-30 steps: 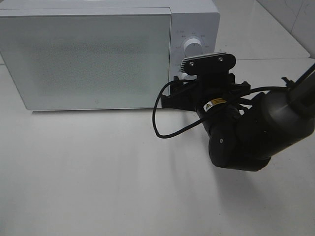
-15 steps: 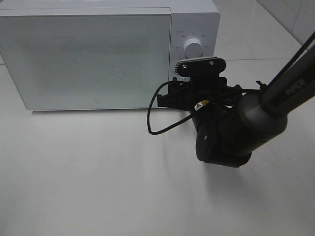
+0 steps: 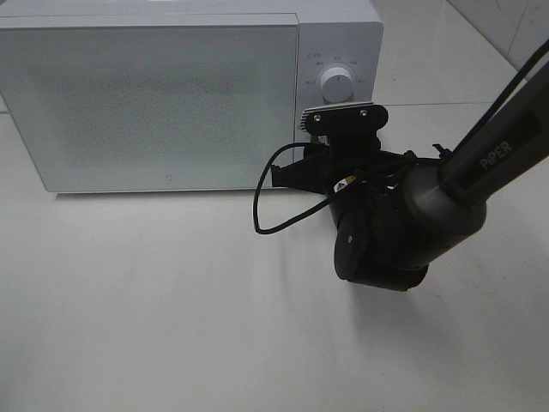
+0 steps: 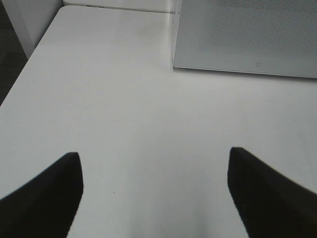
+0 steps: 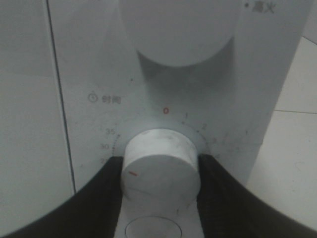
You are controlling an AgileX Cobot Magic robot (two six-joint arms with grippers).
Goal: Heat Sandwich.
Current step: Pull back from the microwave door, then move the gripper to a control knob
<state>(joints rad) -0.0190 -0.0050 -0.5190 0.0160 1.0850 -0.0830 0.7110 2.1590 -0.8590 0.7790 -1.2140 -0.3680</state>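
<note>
The sandwich is out of view. The white microwave [image 3: 154,94] stands at the back of the table with its door closed. In the right wrist view my right gripper [image 5: 161,168] is shut on the lower timer knob [image 5: 161,186], one dark finger pressed against each side. The knob's red mark points to the upper left, and the upper knob [image 5: 178,29] sits above it. In the high view the right arm [image 3: 386,223] reaches to the microwave's control panel and hides the lower knob. My left gripper [image 4: 153,198] stands open over bare table near the microwave's front corner, holding nothing.
The white table [image 3: 171,300] spreads in front of the microwave. A black cable [image 3: 262,219] loops out from the right wrist. The table's left edge [image 4: 29,54] drops off beside the left gripper. A tiled wall [image 3: 515,26] is at the back right.
The right arm has shifted left and in toward the microwave's control panel. The left arm shows no movement.
</note>
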